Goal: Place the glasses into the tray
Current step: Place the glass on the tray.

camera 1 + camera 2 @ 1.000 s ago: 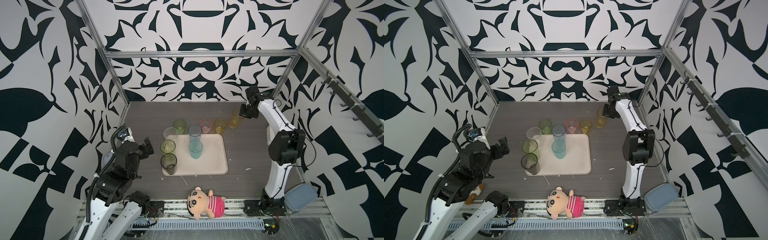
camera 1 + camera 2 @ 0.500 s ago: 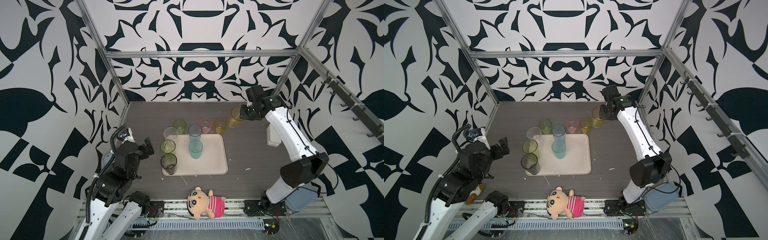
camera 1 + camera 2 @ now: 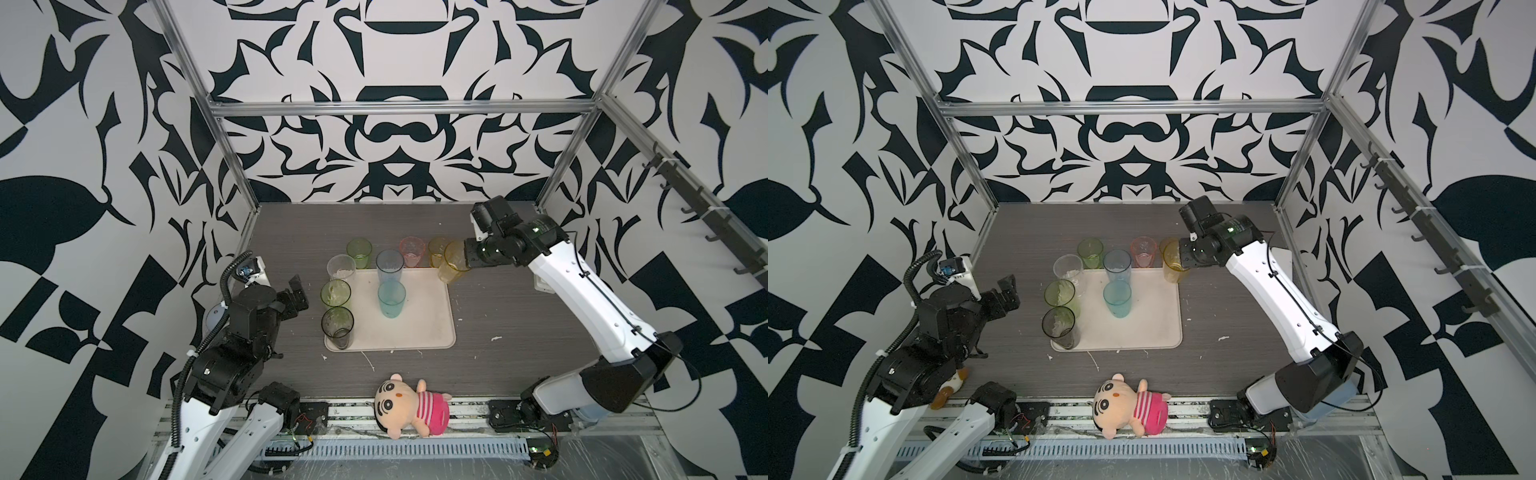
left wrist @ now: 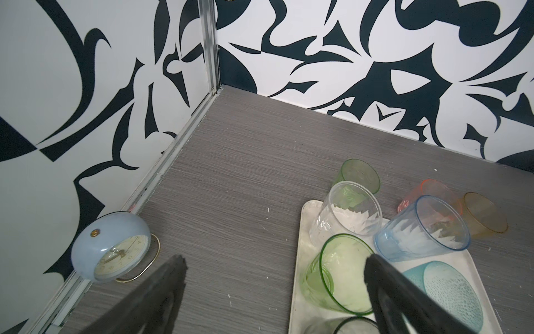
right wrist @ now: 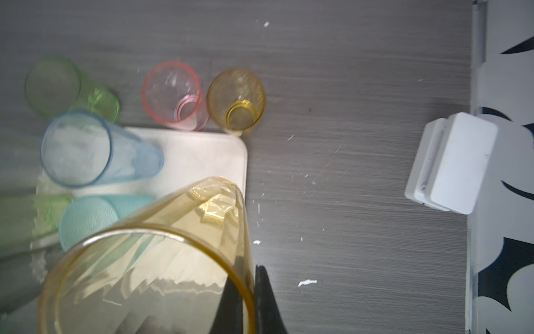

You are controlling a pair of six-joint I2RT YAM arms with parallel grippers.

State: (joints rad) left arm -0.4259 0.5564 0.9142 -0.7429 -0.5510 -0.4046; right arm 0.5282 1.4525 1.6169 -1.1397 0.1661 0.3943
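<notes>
My right gripper [image 5: 250, 277] is shut on the rim of a tall yellow glass [image 5: 161, 260], one finger inside and one outside. It holds that glass [image 3: 455, 262] over the far right corner of the beige tray [image 3: 419, 316]. A blue glass [image 3: 390, 266], a teal one [image 3: 391, 298], a clear one [image 3: 340, 270], a green one [image 3: 335, 293] and a smoke grey one [image 3: 337, 327] stand on the tray. Behind it on the table are a green [image 3: 359, 252], a pink [image 3: 412, 251] and a short yellow glass [image 3: 437, 249]. Left of the tray, my left gripper [image 4: 274, 263] hangs open and holds nothing.
A plush doll [image 3: 409, 405] lies at the table's front edge. A pale blue alarm clock [image 4: 111, 248] stands by the left wall. A small white box [image 5: 450, 162] sits against the right wall. Patterned walls close in three sides.
My right arm has carried the tall yellow glass left and nearer, from the far right of the table to the tray's far right corner. The left arm has not moved.
</notes>
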